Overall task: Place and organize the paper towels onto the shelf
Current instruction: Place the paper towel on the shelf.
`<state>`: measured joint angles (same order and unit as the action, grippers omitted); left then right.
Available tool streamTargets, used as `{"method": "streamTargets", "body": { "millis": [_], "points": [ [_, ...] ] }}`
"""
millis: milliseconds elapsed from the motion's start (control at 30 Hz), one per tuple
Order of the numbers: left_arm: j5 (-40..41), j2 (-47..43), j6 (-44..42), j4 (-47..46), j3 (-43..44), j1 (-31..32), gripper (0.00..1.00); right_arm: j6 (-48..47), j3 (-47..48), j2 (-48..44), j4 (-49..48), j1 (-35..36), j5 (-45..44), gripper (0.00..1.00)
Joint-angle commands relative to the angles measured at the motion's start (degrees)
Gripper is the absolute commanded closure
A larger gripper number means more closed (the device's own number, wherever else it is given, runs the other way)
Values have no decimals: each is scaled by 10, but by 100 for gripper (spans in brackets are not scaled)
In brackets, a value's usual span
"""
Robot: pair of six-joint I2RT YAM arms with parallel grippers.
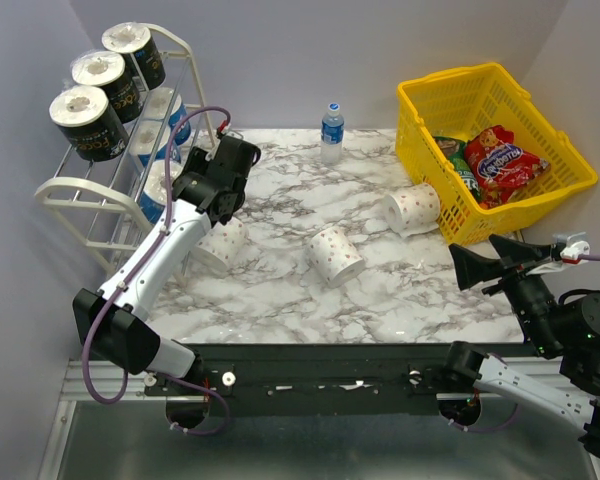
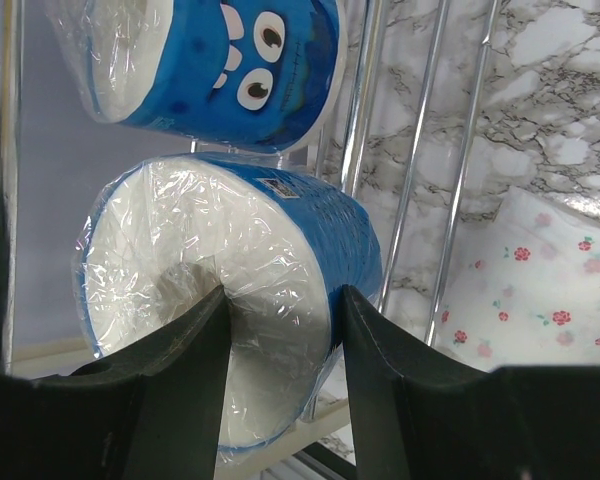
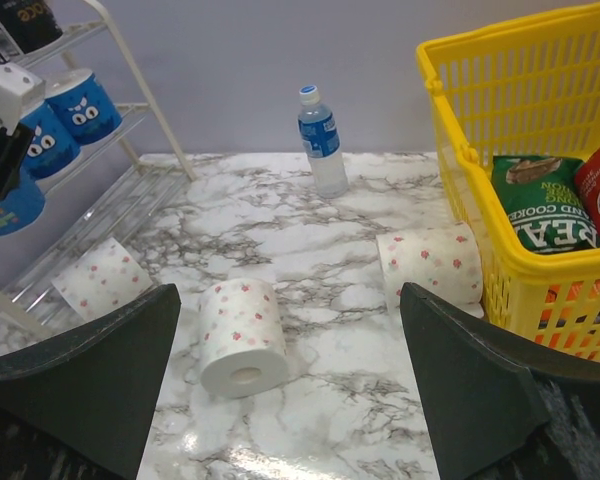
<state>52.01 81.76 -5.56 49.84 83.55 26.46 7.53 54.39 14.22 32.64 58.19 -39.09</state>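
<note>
1. The shelf (image 1: 80, 190) is a white slanted wire rack with looped end frames; three black-wrapped rolls (image 1: 88, 122) lie in a row on its top tier, white ends up.
2. Blue-wrapped rolls sit on the shelf below those; one, the cartoon-faced roll (image 2: 240, 60), shows big eyes and a toothy grin under clear film.
3. My left gripper (image 2: 283, 300) is clamped on the blue roll (image 2: 200, 250) just below that one, against the shelf's bars; its white end faces me through crinkled film; I cannot tell whether it rests on the bars.
4. My right gripper (image 3: 290, 288) is spread wide, holding nothing, well apart from the shelf.
5. Three dotted rolls, white with small reddish flowers, lie on the marble table (image 1: 280, 190); one (image 1: 220, 243) just beside the shelf's foot, one (image 1: 335, 255) farther out, one (image 1: 413, 208) farthest.
6. A water bottle (image 1: 331, 132) stands well apart from the shelf; the yellow basket (image 1: 420, 110) is farther still.
</note>
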Motion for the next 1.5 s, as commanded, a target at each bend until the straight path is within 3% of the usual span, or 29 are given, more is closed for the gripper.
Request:
{"method": "streamTargets", "body": {
  "millis": [0,767,900,1100,1233,1467],
  "points": [
    [62,-10,-34,-19,-6,-12,60,-5,-6,-2,-10,4,-16,0],
    [62,-13,-51,-35,7,-44,57,-10,-16,-24,-7,3,-25,0],
    [76,-6,-54,-38,4,-47,50,-9,-16,-24,-8,4,-26,0],
    [101,2,-74,-56,-11,-51,48,-6,-14,-28,-4,3,-26,0],
    [116,9,-79,-61,-13,-51,40,-4,-14,-30,-1,4,-26,0],
    [127,18,-87,-73,-29,-53,37,-3,-8,-35,8,3,-28,0]
  ]
}}
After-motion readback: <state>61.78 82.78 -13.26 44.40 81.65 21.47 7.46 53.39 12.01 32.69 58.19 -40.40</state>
